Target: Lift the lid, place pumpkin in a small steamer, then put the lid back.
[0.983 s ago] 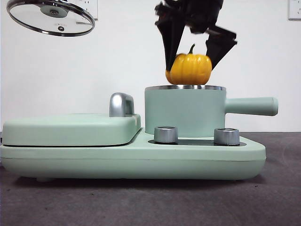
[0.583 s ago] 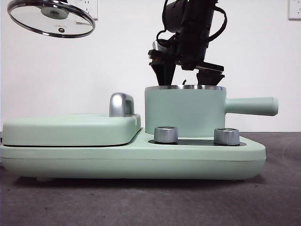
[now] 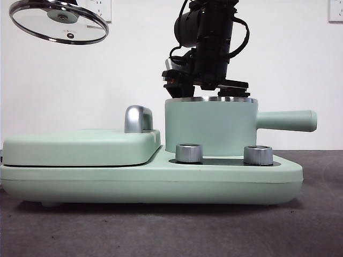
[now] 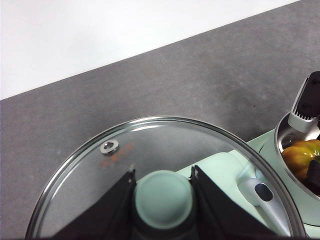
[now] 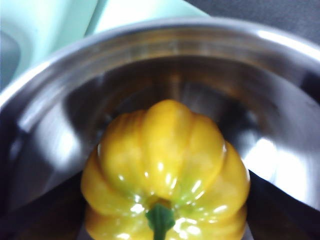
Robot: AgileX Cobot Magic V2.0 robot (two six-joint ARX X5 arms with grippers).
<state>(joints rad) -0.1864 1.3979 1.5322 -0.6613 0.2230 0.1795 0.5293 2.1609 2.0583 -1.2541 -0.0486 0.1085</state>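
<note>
Item 1. Lid: glass disc with steel rim, held tilted in the air, high and well to the left of the small steamer. The left gripper has its two jaws clamped on the mint-green knob.

Item 2. Griddle cover: wide, flat, mint-green, left of the steamer on the same base, with a chrome handle just beside the steamer's wall.

Item 3. Small steamer: mint-green pot, steel rim, upright on the base, its long handle pointing right; two steel dials stand in front of it.

Item 4. Pumpkin: yellow-orange, ribbed, green stem, down inside the steamer's steel bowl, hidden from the front by the wall.

Item 5. Right gripper: lowered from above into the steamer's mouth, its jaws on either side of the pumpkin; whether they grip it or stand free cannot be told.
</note>
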